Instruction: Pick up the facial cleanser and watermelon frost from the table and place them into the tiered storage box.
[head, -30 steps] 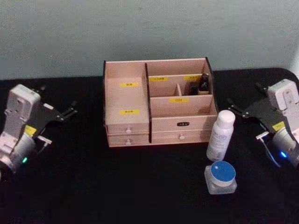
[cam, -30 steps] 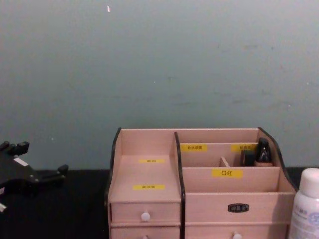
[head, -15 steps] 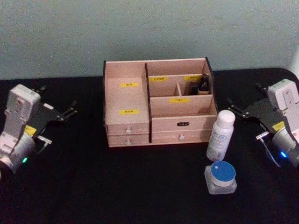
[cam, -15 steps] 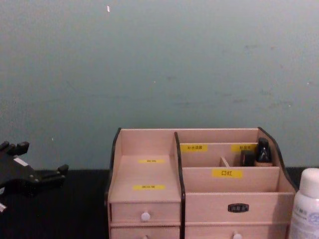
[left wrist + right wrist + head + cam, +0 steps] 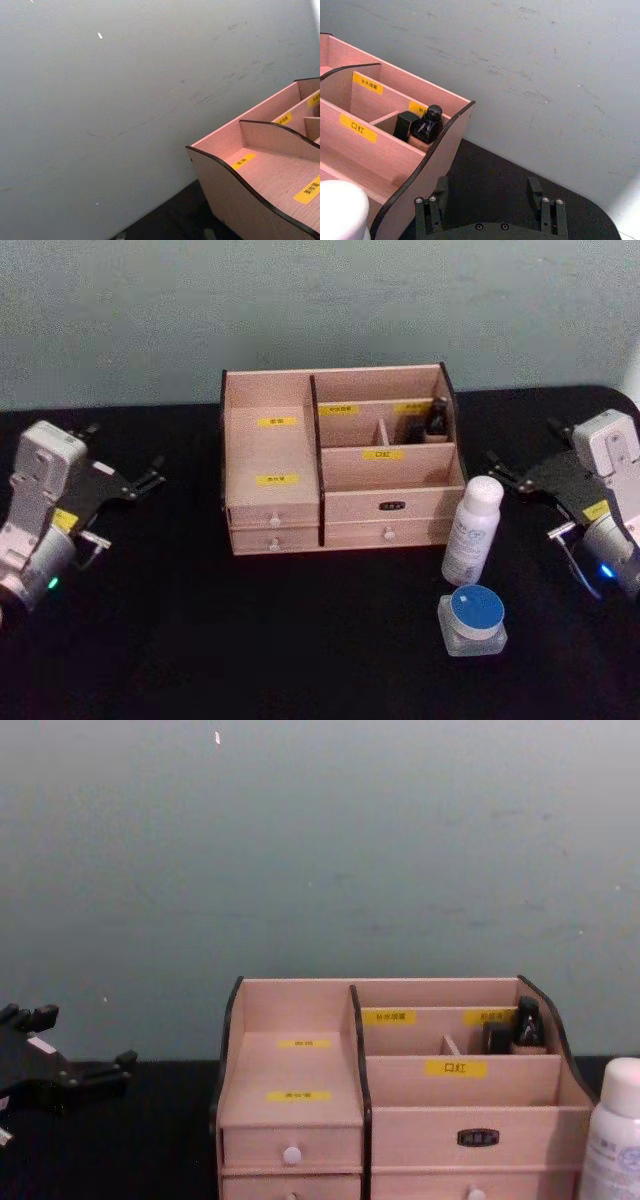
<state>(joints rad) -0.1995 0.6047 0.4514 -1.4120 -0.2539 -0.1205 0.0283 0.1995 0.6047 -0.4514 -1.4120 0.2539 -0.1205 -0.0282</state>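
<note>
The tiered storage box (image 5: 272, 450), light wood with yellow labels and white-knobbed drawers, stands at the table's middle back, also in the chest view (image 5: 290, 1070). A white bottle (image 5: 472, 530) stands just right of its front corner, and a squat clear jar with a blue lid (image 5: 472, 620) sits in front of the bottle. I cannot tell which is the facial cleanser and which the watermelon frost. My left gripper (image 5: 125, 452) hovers open at the far left, my right gripper (image 5: 523, 443) open at the far right, beside the bottle. Both are empty.
Two small dark bottles (image 5: 422, 125) stand in the box's back right compartment. The black tablecloth (image 5: 300, 640) stretches bare in front of the box. A grey-green wall (image 5: 320, 850) rises close behind the table.
</note>
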